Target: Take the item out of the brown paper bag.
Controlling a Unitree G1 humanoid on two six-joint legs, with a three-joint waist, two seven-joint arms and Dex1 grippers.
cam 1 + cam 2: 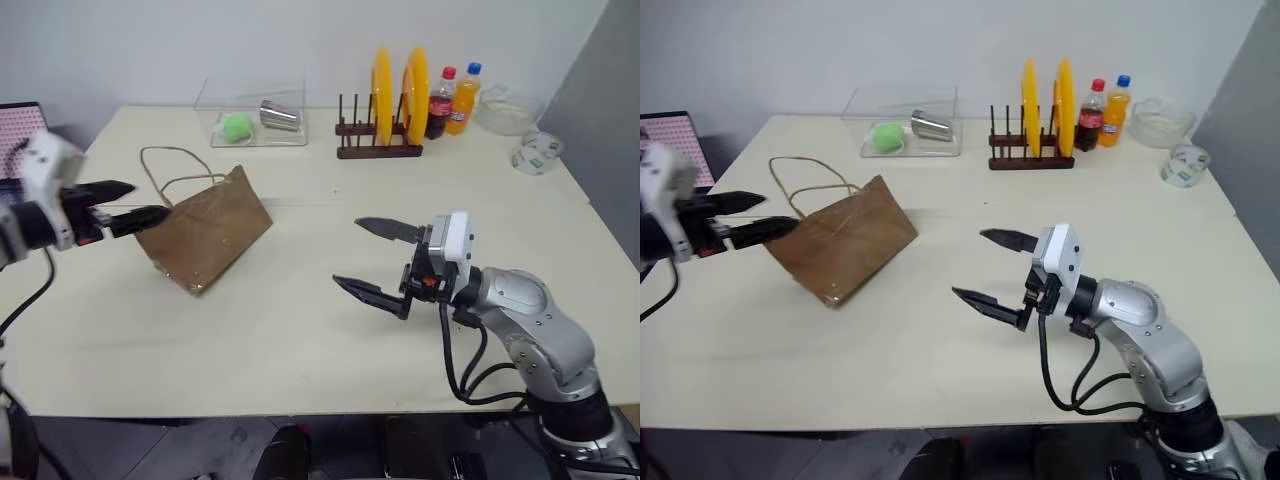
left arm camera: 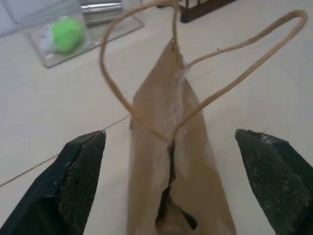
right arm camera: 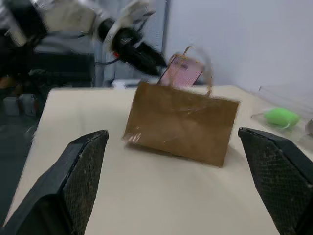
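Note:
The brown paper bag (image 1: 205,240) stands tilted on the left half of the table, its two cord handles (image 1: 165,165) looping up and back. My left gripper (image 1: 148,200) is open just left of the bag's upper edge, fingertips close to the paper. In the left wrist view the bag's narrow mouth (image 2: 166,161) lies between the spread fingers (image 2: 80,181), with only a dark gap showing inside. The item is hidden. My right gripper (image 1: 347,252) hovers open over the table's middle, pointing left at the bag (image 3: 181,122) and well apart from it.
At the back stand a clear box (image 1: 250,120) with a green ball and a metal cup, a wooden rack with yellow plates (image 1: 385,110), a cola bottle (image 1: 440,100), an orange soda bottle (image 1: 463,95), a glass bowl (image 1: 510,110) and a roll of clear tape.

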